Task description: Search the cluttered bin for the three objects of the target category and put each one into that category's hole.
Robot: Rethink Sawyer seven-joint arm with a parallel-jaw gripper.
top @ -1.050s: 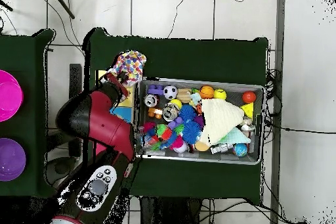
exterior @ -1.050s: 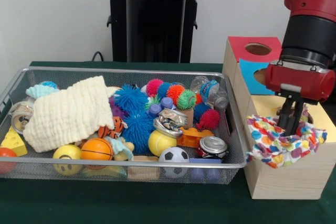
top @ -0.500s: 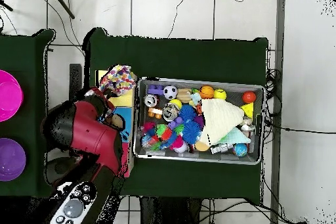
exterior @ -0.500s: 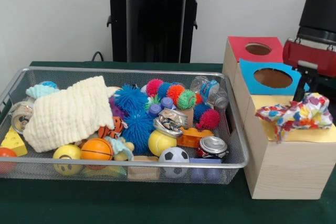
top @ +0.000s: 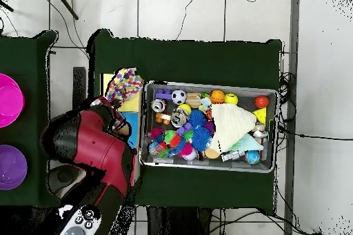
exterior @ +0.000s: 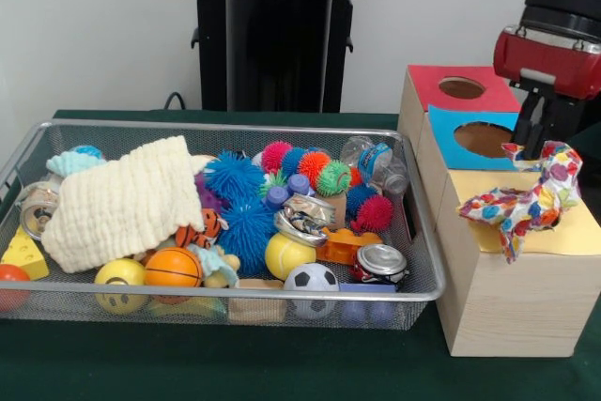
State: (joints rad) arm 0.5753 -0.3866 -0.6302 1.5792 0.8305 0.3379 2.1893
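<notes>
Robot's end effector [exterior: 543, 141] pinches the spotty cloth [exterior: 526, 202]; the cloth is still over the yellow hole [exterior: 573, 228]; the drop looks undone.

Even, bright indoor light fills the front view, with no harsh glare. Soft shadows lie under the mesh bin [exterior: 28, 152] at lower centre and beside the wooden box [exterior: 507, 302] at right. Fine detail is slightly soft throughout.

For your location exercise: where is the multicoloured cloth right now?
In the front view, the multicoloured cloth hangs from the gripper over the wooden box's yellow top, right of the mesh bin.
</notes>
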